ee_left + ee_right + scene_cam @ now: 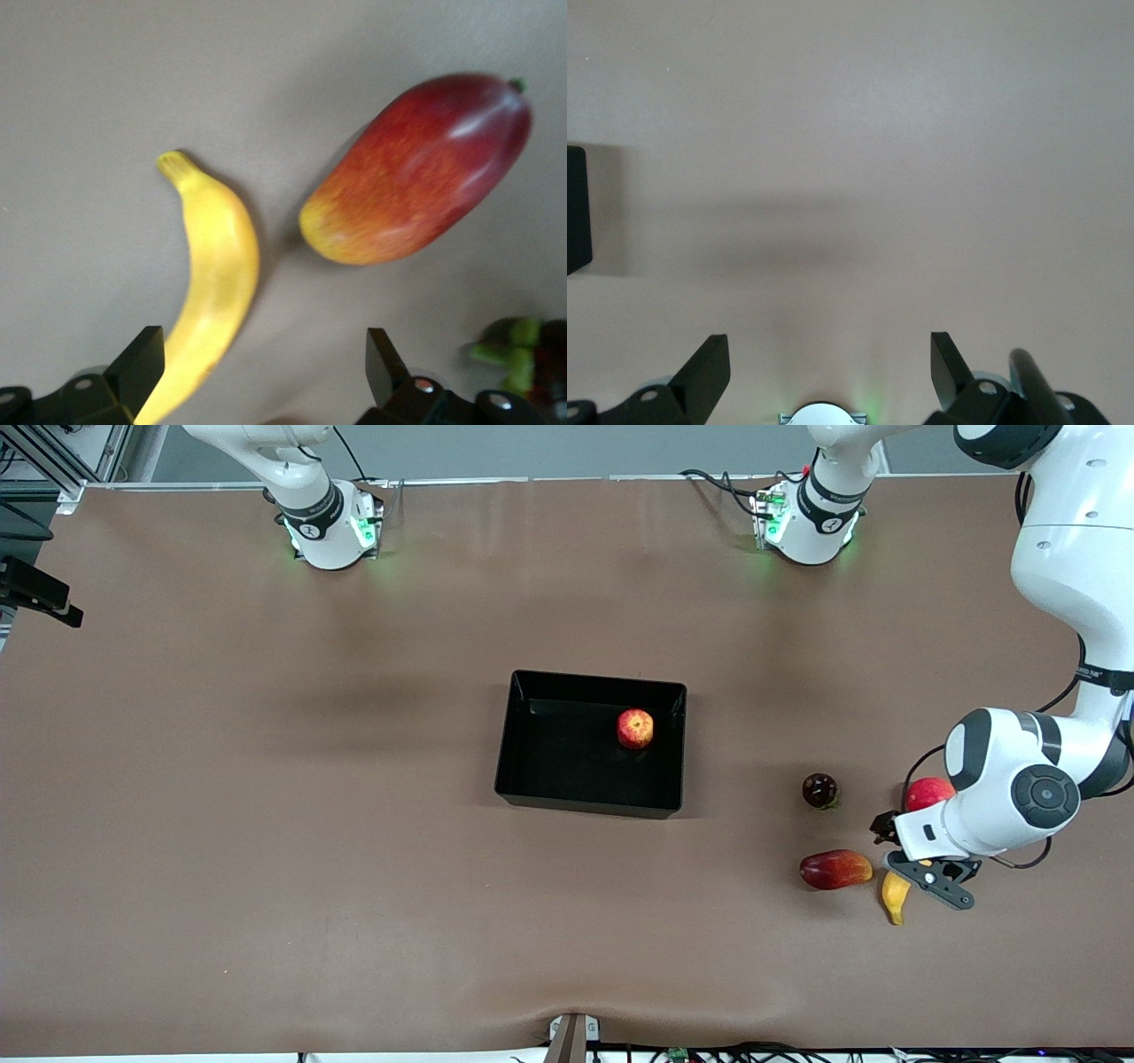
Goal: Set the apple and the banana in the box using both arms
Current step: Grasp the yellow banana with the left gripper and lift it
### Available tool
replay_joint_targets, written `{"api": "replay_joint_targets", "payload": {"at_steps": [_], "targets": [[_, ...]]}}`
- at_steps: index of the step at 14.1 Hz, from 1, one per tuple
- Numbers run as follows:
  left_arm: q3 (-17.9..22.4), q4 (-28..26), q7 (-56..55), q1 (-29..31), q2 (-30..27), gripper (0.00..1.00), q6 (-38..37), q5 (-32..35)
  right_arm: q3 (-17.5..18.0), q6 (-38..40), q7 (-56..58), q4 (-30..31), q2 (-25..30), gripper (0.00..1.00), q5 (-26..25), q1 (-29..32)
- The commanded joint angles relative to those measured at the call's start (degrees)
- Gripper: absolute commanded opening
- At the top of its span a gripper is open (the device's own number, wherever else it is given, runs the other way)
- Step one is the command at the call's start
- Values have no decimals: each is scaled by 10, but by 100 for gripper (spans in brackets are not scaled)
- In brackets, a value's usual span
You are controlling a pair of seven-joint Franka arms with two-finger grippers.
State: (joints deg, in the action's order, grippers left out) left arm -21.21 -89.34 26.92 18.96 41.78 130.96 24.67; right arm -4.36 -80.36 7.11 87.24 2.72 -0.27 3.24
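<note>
While the apple (pixel 635 728) already sits inside the box (pixel 523 735), toward its two o'clock corner, the banana (pixel 895 900) lies on the table (pixel 266 824) at about four o'clock from the box, just beside a mango (pixel 834 869). Over the banana hangs the left gripper (pixel 264 372), jaws spread wide and empty. Over bare table, the right gripper (pixel 829 367) also stands open, holding nothing.
</note>
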Motion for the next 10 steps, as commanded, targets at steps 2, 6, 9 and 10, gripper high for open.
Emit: {"api": "replay_joint_targets", "payload": {"at_steps": [2, 6, 9, 10], "targets": [[20, 7, 51, 2, 19, 100, 42, 22, 3, 9, 2, -17, -5, 100, -1, 8], [24, 6, 61, 5, 37, 100, 54, 22, 3, -4, 8, -17, -7, 100, 1, 19], [31, 6, 61, 5, 44, 57, 54, 22, 6, -19, 6, -23, -13, 100, -3, 14], [32, 6, 61, 5, 42, 39, 54, 26, 6, -20, 4, -32, -18, 100, -5, 13]]}}
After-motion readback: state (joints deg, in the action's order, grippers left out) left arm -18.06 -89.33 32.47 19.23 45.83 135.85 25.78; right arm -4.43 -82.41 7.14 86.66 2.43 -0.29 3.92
